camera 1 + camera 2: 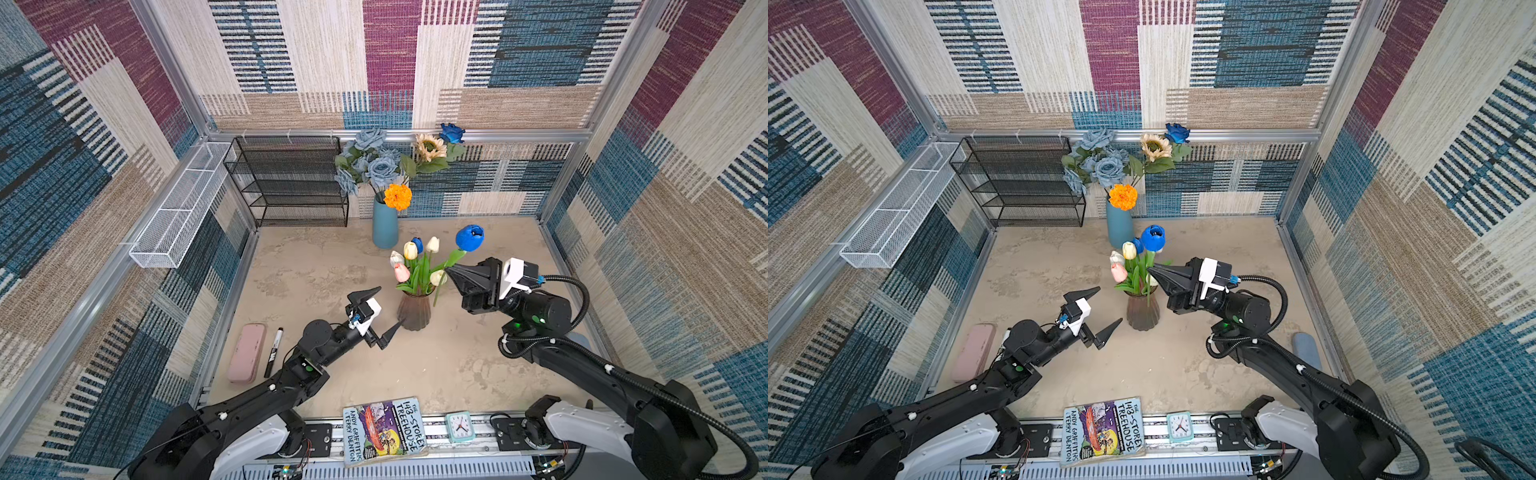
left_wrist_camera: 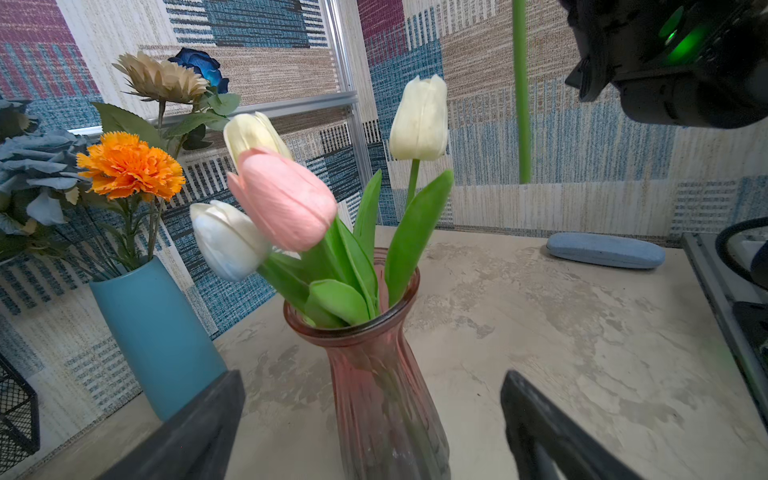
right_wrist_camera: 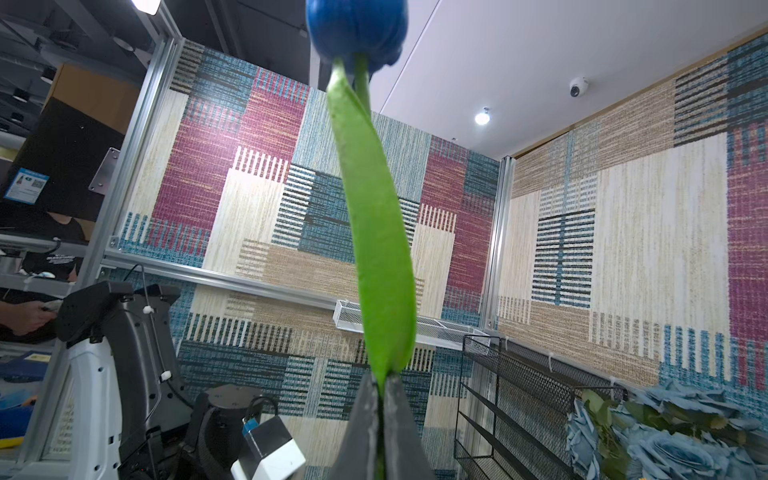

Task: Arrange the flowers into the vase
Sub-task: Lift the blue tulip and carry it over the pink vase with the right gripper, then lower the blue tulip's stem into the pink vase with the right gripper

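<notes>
**Blue tulip clamped beside the pink vase**

The right claw (image 1: 446,270) is clamped on the blue tulip (image 1: 469,237) where leaf meets stem; the right wrist view shows its two fingers pressed together on the green. The bloom stands above the claw. The lower stem hangs free just beside the rim of the pink glass vase (image 1: 414,313), not inside it.

In that vase stand a pink tulip (image 2: 286,199), white and cream ones and a small blue one.

The left claw (image 1: 392,304) hovers near the vase's other side, its fingers wide apart and holding nothing.

Further back on the tabletop (image 1: 316,266), a blue vase (image 1: 385,226) holds the dusty-blue roses (image 1: 374,166), cream sunflower (image 1: 430,147), deep-blue rose (image 1: 452,133) and orange marigold (image 1: 397,196).
</notes>
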You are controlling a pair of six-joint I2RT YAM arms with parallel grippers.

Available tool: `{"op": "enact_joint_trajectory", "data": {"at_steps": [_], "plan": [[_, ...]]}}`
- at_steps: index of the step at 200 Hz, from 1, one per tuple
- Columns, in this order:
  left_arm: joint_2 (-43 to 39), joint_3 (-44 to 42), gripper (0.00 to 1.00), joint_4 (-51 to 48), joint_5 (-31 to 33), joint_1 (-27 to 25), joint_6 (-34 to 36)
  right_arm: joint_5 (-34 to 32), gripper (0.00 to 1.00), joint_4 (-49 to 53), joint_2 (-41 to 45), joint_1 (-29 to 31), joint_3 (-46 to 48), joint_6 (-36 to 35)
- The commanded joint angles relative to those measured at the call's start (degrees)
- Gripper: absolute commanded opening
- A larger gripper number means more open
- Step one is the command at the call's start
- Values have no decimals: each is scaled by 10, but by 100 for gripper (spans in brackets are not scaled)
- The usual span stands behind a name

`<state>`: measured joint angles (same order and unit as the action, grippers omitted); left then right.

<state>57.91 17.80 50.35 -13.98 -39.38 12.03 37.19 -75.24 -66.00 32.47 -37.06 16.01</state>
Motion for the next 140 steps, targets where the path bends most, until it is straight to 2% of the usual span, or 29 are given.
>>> {"op": "enact_joint_trajectory", "data": {"at_steps": [1,31,70,140], "plan": [[-4,0,99,27,-10,1,2,-89,0,-53,-27,22,-2,-43],[-11,-7,99,27,-5,2,3,-159,0,-70,-65,40,0,-78],[-30,-11,99,5,1,2,9,-213,0,-69,-93,53,-3,-132],[-46,-26,99,0,13,2,9,-248,0,3,-113,60,-12,-229]]}}
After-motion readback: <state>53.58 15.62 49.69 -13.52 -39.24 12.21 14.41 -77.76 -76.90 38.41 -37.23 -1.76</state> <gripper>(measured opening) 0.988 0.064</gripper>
